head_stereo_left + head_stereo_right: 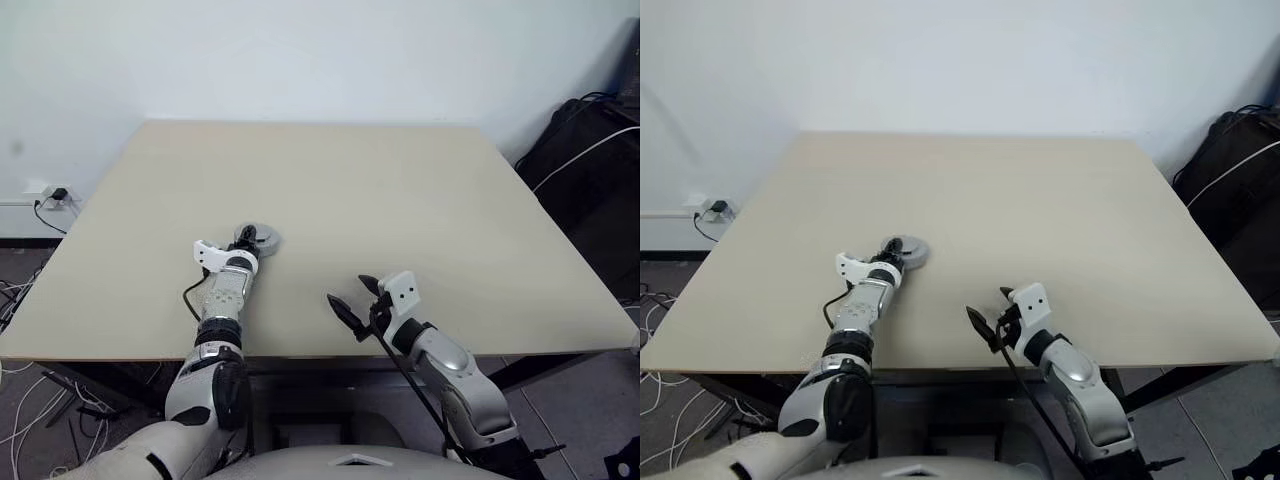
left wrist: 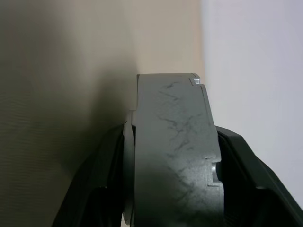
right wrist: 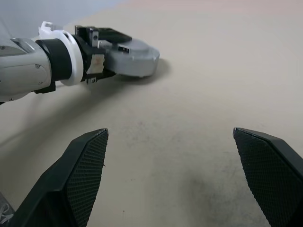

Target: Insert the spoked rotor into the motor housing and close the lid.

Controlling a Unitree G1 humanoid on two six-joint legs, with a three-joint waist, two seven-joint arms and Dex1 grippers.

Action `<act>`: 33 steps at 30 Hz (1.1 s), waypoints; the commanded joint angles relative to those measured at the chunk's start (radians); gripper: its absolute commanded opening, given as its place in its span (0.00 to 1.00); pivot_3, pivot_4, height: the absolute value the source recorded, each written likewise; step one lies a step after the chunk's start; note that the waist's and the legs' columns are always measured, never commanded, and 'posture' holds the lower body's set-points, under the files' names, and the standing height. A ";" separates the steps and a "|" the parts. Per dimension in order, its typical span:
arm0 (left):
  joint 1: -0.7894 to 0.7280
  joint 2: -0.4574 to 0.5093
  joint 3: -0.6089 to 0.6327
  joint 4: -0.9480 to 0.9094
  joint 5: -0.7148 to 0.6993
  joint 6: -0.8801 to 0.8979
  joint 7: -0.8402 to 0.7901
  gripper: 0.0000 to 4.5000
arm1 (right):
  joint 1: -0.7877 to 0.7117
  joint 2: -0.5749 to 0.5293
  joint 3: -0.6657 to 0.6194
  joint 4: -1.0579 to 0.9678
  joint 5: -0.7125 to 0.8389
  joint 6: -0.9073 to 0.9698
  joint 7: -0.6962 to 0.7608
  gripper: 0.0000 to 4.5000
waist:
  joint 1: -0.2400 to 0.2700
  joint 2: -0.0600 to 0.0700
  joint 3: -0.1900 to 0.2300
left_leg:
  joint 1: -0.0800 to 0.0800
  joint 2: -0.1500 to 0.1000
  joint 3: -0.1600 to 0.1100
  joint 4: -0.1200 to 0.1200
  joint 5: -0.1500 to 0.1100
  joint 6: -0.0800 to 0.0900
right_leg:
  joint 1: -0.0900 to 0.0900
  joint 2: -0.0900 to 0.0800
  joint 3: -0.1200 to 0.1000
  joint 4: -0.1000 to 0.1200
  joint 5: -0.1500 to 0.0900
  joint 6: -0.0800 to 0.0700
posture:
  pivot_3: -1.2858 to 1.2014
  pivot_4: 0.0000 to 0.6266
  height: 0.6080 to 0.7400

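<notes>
Beige table, left claw clamping grey motor housing, right claw released, no legible writing

One table and one round grey puck-shaped motor assembly on it. Two grippers: the left gripper and the right gripper.

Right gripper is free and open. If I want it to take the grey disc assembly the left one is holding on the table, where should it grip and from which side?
Grip the assembled housing across its bare outer wall, coming in from the side away from the left gripper, probably low and level. It lies flat on the table, its fingers already bracket top and bottom there, and the round, straight wall gives the right gripper parallel faces.
</notes>
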 commanded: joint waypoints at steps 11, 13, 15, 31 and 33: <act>0.106 0.006 -0.010 -0.120 0.109 0.136 0.111 0.99 | -0.020 0.026 -0.011 0.002 -0.020 0.005 -0.001 1.00 | -0.016 0.005 -0.013 | 0.004 0.000 0.000 0.000 0.000 0.000 | 0.003 0.000 0.002 0.001 0.000 0.000 | 0.52 0.00 1.00; 0.174 0.002 -0.017 -0.203 0.113 0.187 0.142 0.99 | -0.020 0.031 -0.011 0.006 -0.023 0.008 -0.002 1.00 | -0.024 0.006 -0.013 | 0.008 0.001 0.001 -0.001 0.000 0.000 | 0.006 0.000 0.003 0.001 0.000 0.000 | 0.52 0.00 1.00; 0.251 0.000 -0.020 -0.301 0.104 0.251 0.175 0.99 | -0.021 0.036 -0.011 0.012 -0.023 0.014 0.000 1.00 | -0.030 0.005 -0.014 | 0.017 0.001 0.002 -0.004 -0.001 0.000 | 0.014 0.000 0.004 0.001 -0.004 -0.005 | 0.52 0.00 1.00; 0.737 0.145 -0.398 -0.957 0.410 0.237 -0.042 0.99 | -0.008 0.099 -0.053 0.053 -0.078 -0.059 -0.079 1.00 | -0.043 0.008 -0.024 | 0.024 0.004 0.006 -0.007 -0.002 -0.003 | 0.014 0.001 0.008 0.005 -0.006 -0.009 | 0.52 0.00 1.00; 0.788 0.163 -0.471 -0.983 0.559 0.111 -0.038 0.99 | 0.009 0.116 -0.068 0.070 -0.110 -0.120 -0.122 1.00 | -0.033 0.008 -0.024 | 0.021 0.004 0.005 -0.007 -0.002 -0.003 | 0.012 0.001 0.007 0.005 -0.006 -0.009 | 0.52 0.00 1.00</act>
